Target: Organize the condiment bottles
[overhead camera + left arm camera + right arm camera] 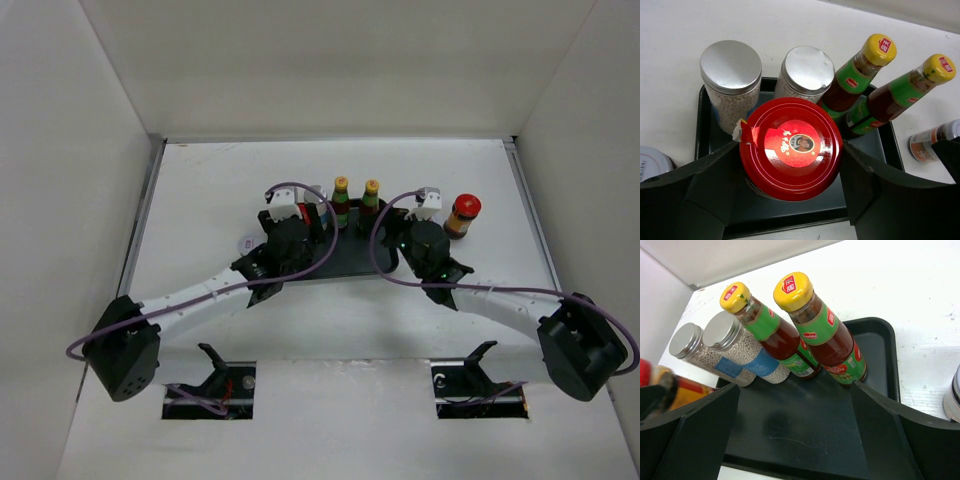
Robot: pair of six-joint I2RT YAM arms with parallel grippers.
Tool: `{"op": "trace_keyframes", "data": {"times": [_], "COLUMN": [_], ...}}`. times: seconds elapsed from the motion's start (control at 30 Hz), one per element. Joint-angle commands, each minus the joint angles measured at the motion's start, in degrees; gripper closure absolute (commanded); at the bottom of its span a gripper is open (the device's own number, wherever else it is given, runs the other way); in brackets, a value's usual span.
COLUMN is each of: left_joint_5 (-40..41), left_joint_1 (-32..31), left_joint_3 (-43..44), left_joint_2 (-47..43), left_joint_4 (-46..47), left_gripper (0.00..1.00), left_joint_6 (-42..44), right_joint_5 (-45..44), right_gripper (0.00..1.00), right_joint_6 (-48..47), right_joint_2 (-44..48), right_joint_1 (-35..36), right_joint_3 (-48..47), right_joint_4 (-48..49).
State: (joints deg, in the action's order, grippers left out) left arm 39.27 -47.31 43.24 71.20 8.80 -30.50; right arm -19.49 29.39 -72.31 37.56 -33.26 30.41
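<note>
From above: two yellow-capped sauce bottles (341,203) stand at the far edge of the black tray (352,258); a lone red-capped jar (462,215) stands on the table (200,190) just off its right end. Left wrist: the left gripper (790,150) clamps a red-lidded jar (795,125) above the tray, lid showing a portrait and Chinese characters, two silver-lidded shakers (732,80) behind. Right wrist: the right gripper (795,387) gapes wide, empty, over the tray; bottles wear green labels, red cap logos.

Left pincer (790,152) clasps a red-capped jar (790,132); right pincer (795,425) (arm outstretched) gapes.
</note>
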Motion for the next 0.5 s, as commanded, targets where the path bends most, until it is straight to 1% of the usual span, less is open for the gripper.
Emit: {"op": "trace_keyframes", "data": {"times": [0.0, 0.2, 0.3, 0.4, 0.47], "left_joint_5": [-0.9, -1.2, -1.3, -1.7, -1.8], "left_joint_1": [1.2, 2.4, 2.7, 2.9, 2.9], "left_joint_3": [-0.1, -3.5, -6.5, -9.8, -11.2], "left_joint_2": [0.8, 3.1, 3.2, 3.2, 3.3], "left_joint_4": [14.3, 16.2, 19.0, 23.0, 24.2], "left_gripper": [0.67, 0.66, 0.64, 0.59, 0.5], "left_joint_6": [-1.0, -1.5, -2.2, -1.8, -1.7], "right_joint_5": [-1.0, -1.3, -1.4, -1.4, -1.4], "right_gripper": [0.0, 0.0, 0.0, 0.0, 0.0], "right_joint_6": [0.1, 0.1, 0.1, 0.1, -0.2], "right_joint_2": [1.5, 1.1, 0.9, 0.2, 0.2], "right_joint_1": [-0.3, -0.3, -0.4, -0.3, -0.2], "right_joint_3": [-0.1, -0.1, -0.1, -0.2, -0.3], "right_joint_4": [2.7, 2.7, 2.8, 2.9, 2.9]}}
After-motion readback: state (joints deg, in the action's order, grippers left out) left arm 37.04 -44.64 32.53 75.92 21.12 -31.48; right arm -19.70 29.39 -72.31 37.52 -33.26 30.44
